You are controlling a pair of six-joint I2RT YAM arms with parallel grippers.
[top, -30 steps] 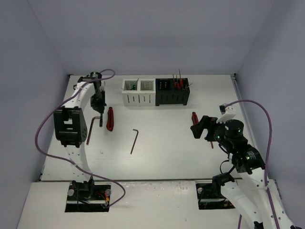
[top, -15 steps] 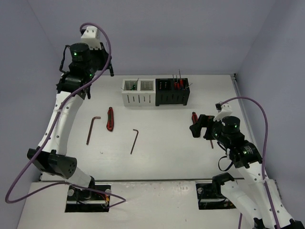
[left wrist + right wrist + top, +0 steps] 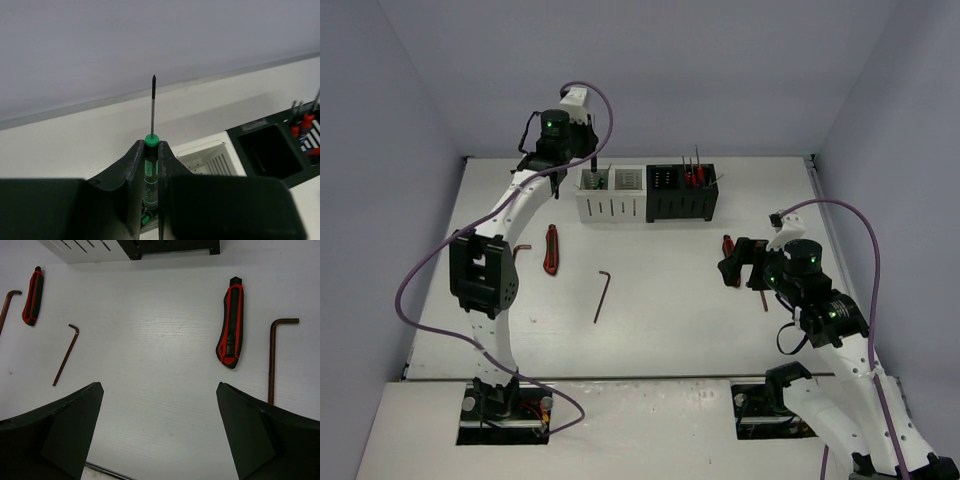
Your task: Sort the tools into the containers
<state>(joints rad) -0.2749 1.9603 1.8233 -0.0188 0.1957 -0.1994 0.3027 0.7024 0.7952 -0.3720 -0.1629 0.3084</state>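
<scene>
My left gripper (image 3: 566,163) hangs over the left end of the white slotted box (image 3: 612,193), shut on a green-handled screwdriver (image 3: 151,165) whose tip points up. The white box (image 3: 212,156) and the black box (image 3: 265,150) lie just beyond it. The black box (image 3: 681,192) holds red-handled screwdrivers (image 3: 693,176). My right gripper (image 3: 745,262) is open and empty above the table; in its own view (image 3: 159,440) a red-and-black tool (image 3: 230,322) and a hex key (image 3: 272,360) lie ahead to the right.
On the table lie a second red-and-black tool (image 3: 551,249), a hex key (image 3: 602,295) in the middle, and another hex key (image 3: 519,249) partly hidden by the left arm. Purple cables loop off both arms. Grey walls bound the table.
My left arm has lifted from the table's left side, swung high, and come right over the white box with the green screwdriver in its grip. The right arm has barely moved.
</scene>
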